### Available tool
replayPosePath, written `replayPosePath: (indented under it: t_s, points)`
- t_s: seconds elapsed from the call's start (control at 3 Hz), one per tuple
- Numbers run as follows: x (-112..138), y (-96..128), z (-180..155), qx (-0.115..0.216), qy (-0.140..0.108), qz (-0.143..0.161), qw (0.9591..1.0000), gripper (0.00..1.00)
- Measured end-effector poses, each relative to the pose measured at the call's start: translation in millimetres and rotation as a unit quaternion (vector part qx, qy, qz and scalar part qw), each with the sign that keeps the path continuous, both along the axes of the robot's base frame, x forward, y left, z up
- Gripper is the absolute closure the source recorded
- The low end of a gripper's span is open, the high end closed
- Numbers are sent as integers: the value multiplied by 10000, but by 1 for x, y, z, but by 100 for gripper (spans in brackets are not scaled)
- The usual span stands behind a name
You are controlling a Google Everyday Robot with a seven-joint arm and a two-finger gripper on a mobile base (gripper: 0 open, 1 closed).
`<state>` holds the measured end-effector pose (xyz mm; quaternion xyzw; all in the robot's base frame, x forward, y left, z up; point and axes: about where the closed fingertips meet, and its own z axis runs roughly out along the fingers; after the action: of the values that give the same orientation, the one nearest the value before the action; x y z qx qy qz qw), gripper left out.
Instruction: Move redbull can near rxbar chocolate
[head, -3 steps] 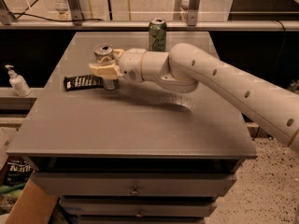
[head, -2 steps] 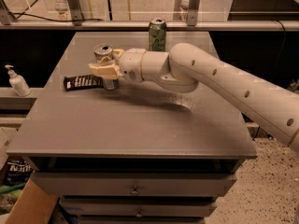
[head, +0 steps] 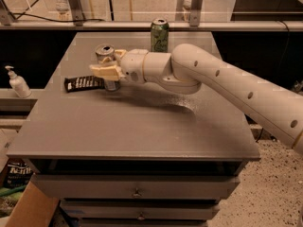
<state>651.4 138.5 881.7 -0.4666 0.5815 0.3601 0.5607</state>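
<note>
We see the gripper (head: 110,66) releasing the upright redbull can (head: 104,51) on the bench (head: 142,126). The rxbar chocolate (head: 84,83) lies just left of the can, its long axis running left-right.

I saw my cream gripper (head: 105,63) releasing the silver redbull can (head: 104,50) beside the dark, white-lettered rxbar chocolate (head: 84,83) on the grey table (head: 142,126).

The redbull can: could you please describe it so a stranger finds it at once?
On the grey table, left of centre, the pincer is releasing the redbull can beside the dark rxbar chocolate. It is silver, unlike the green can behind.
</note>
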Motion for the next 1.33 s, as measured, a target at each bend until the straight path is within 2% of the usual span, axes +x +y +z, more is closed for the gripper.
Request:
replayPosePath:
  t_s: [0.33, 0.67, 1.0, 1.33]
  points:
    - [1, -4, -6, -30, 77, 33, 10000, 0]
    - [-5, -33, 0, -38, -13, 244, 9997, 0]
    - [-15, -47, 7, -24, -95, 397, 9992, 0]
    - [-38, -110, 24, -35, -348, 276, 9990, 0]
